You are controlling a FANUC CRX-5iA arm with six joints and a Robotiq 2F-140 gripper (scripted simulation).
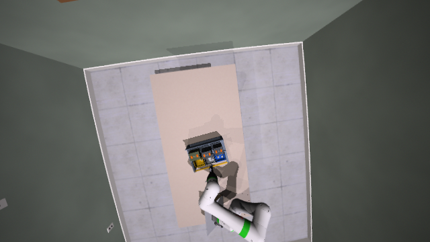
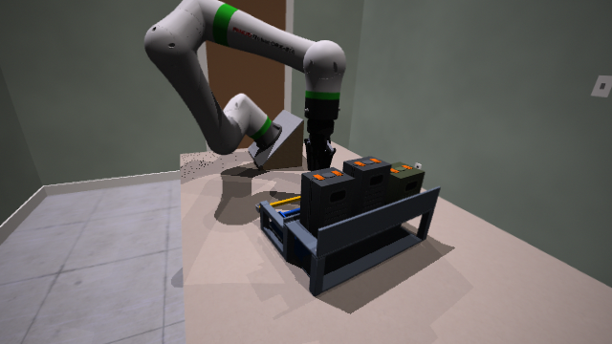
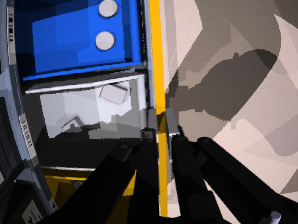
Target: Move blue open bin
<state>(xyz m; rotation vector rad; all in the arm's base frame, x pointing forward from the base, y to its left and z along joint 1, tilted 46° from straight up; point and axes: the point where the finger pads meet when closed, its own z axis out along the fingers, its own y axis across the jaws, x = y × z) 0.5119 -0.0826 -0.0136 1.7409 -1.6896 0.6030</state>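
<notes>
The blue open bin (image 3: 80, 30) sits at one end of the dark shelf (image 2: 354, 225), with two white round parts in it; it also shows in the overhead view (image 1: 220, 157). A white bin (image 3: 89, 106) stands in the middle and a yellow bin at the other end. A yellow rail (image 3: 157, 50) runs along the shelf front. My gripper (image 3: 160, 120) is shut on this yellow rail in front of the white bin, beside the blue bin and not on it. From behind, the gripper (image 2: 319, 160) points down at the shelf front.
Seen from behind, the bins are dark blocks with orange tags (image 2: 328, 196). A grey wedge (image 2: 282, 140) at the arm's base stands well out in front of the shelf. The shelf sits mid-table on the beige table top (image 1: 198, 111), with the table edge to its left (image 2: 182, 229).
</notes>
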